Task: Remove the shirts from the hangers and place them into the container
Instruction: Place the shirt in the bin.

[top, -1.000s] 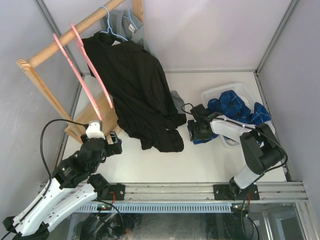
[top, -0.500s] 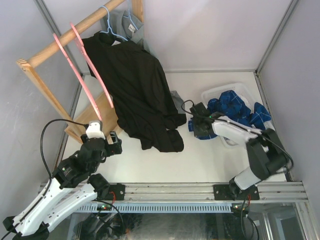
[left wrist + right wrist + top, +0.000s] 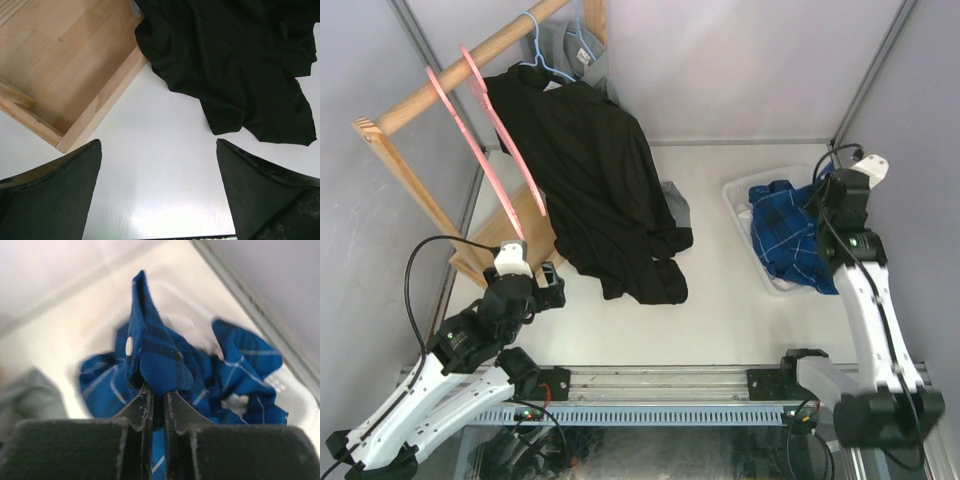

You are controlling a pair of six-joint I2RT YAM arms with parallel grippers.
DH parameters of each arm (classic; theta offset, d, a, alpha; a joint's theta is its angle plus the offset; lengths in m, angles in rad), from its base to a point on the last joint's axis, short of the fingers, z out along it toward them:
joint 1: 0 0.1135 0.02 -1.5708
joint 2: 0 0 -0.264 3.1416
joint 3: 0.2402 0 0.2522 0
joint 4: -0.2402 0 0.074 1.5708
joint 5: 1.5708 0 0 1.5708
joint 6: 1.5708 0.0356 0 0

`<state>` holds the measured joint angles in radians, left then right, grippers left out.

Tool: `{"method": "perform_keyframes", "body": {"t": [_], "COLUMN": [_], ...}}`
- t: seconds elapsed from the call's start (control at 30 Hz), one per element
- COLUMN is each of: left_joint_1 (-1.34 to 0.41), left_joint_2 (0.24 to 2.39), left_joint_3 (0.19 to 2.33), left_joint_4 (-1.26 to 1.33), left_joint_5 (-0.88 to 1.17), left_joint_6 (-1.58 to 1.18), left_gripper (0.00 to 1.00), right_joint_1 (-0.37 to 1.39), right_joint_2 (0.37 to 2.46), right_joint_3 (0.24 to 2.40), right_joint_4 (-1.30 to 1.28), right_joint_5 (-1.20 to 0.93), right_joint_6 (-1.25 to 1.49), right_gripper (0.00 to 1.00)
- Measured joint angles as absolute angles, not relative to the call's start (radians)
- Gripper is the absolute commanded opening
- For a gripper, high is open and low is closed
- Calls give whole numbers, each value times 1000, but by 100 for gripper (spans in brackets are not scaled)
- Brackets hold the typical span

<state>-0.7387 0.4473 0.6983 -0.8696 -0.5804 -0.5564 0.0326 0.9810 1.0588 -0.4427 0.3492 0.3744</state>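
At the right of the overhead view, the right gripper (image 3: 157, 392) is pinching a raised fold of the blue plaid shirt (image 3: 788, 240). Its jaws are closed tight on the cloth, and a white button is showing just above the fingertips in the wrist view. The rest of that shirt is lying heaped in the white container (image 3: 738, 196) at the right middle, partly spilling over its near rim. At the lower left, the left gripper (image 3: 159, 145) is hovering over the white table (image 3: 720, 310), jaws spread wide and gripping nothing, near the wooden rack (image 3: 420, 95) base and the hem of the black shirt (image 3: 600, 190). The black shirt is hanging from the rack at the upper left, its lower end pooling on the table. Two pink hangers (image 3: 485, 150) are hanging just left of it, and the grey shirt (image 3: 565, 45) is hanging behind it at the top.
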Motion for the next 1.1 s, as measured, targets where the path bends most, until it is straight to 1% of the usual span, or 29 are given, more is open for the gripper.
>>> {"method": "perform_keyframes", "body": {"t": [0.13,0.23,0.3,0.37,0.47,0.57,0.63,0.73,0.87,1.0,1.1], "left_joint_1": [-739,-739,-739,-738,-738,-738,-738,-738,-738,-738,-738], "left_joint_2": [451,451,452,451,451,451,451,453,461,461,460], "left_joint_3": [698,698,698,698,698,698,698,698,698,698,698], "left_joint_4": [-869,-868,-866,-863,-862,-861,-861,-858,-855,-855,-855], "left_joint_5": [-580,-580,-579,-579,-580,-580,-580,-579,-579,-576,-575], "left_joint_6": [-556,-556,-556,-556,-556,-556,-556,-556,-556,-556,-556], "left_gripper": [99,99,99,99,99,99,99,99,99,99,99], "right_joint_1": [-56,-56,-45,-28,20,51,52,35,3,-11,-17], "right_joint_2": [1200,1435,1574,1609,1607,1548,1482,1359,1182,1097,1058], "right_joint_3": [994,930,933,979,979,965,956,953,953,953,953], "right_joint_4": [-476,-495,-488,-491,-475,-489,-522,-561,-575,-588,-602], "right_joint_5": [235,96,43,33,57,79,77,67,21,-21,-26], "right_joint_6": [377,367,356,344,344,343,343,340,323,315,317], "right_gripper": [4,9,11,14,18,23,35,46,49,49,59]}}
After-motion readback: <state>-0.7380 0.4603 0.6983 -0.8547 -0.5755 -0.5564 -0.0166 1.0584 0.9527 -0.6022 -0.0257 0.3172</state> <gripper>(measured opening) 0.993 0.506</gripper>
